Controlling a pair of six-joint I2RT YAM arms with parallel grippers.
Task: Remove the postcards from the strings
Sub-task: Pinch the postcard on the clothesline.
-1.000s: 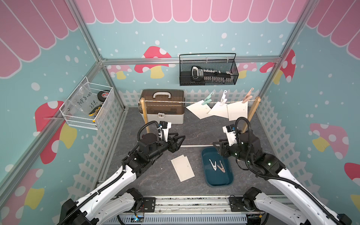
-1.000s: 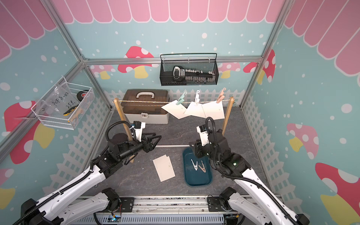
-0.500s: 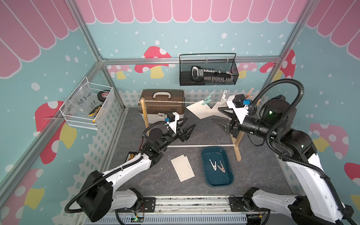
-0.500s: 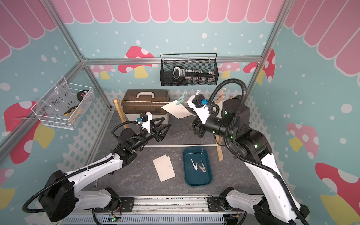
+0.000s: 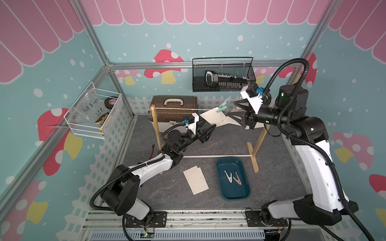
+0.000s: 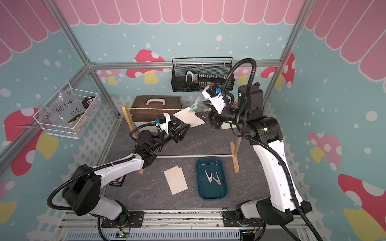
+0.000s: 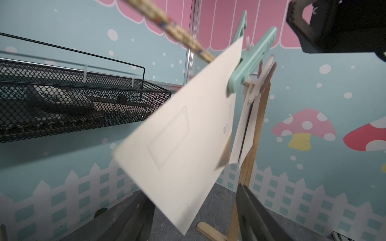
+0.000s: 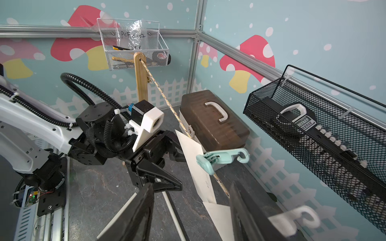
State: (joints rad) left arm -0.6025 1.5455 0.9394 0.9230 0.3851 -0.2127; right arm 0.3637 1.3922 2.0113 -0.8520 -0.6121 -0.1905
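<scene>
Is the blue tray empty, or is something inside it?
Not empty. Two clothespins lie side by side on the bottom of the blue tray, as both top views show.

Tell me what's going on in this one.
Two robot arms are taking cards off a string. Both hands are open. The left hand sits just under the lower corner of a postcard pinned by a mint clothespin. The right hand is up at the string beside that pin. More postcards hang behind it. Loose cards lie on the table, and two clothespins lie in the blue tray.
</scene>
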